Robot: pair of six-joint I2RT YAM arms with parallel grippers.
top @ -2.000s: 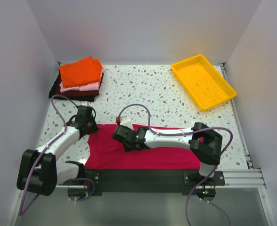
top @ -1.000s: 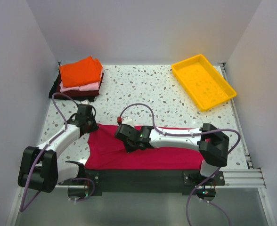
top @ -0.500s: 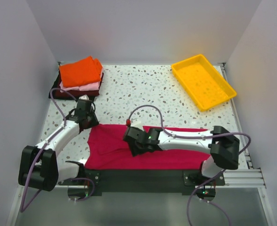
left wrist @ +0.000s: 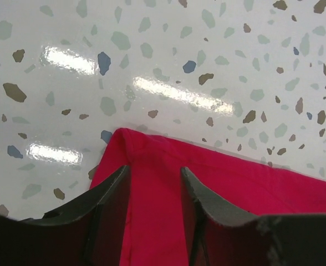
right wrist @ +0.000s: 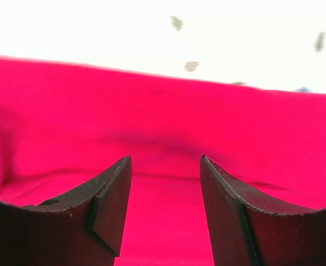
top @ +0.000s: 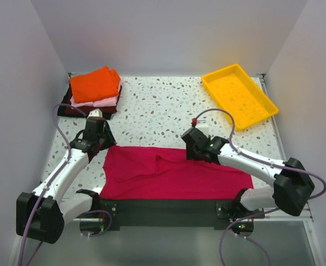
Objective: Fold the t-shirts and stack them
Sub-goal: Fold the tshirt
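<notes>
A crimson t-shirt (top: 174, 174) lies spread flat along the table's near edge, with a soft crease left of its middle. My left gripper (top: 103, 145) hovers at the shirt's far left corner. In the left wrist view the gripper (left wrist: 154, 168) is open, with the cloth corner (left wrist: 235, 183) lying below the gap, held by nothing. My right gripper (top: 192, 151) hangs over the shirt's far edge near the middle. Through the right wrist camera the gripper (right wrist: 164, 158) is open above the red cloth (right wrist: 163, 105). Folded orange (top: 95, 83), pale pink (top: 99, 102) and dark maroon (top: 69, 108) shirts are stacked at the far left.
A yellow plastic tray (top: 239, 95) sits tilted at the far right corner. White walls close in the table on both sides and at the back. A black rail with both arm bases runs along the near edge.
Both grippers have opened and let go of the crimson shirt. The right arm swung from the shirt's left-middle to its far edge further right. The left gripper drew back slightly.
</notes>
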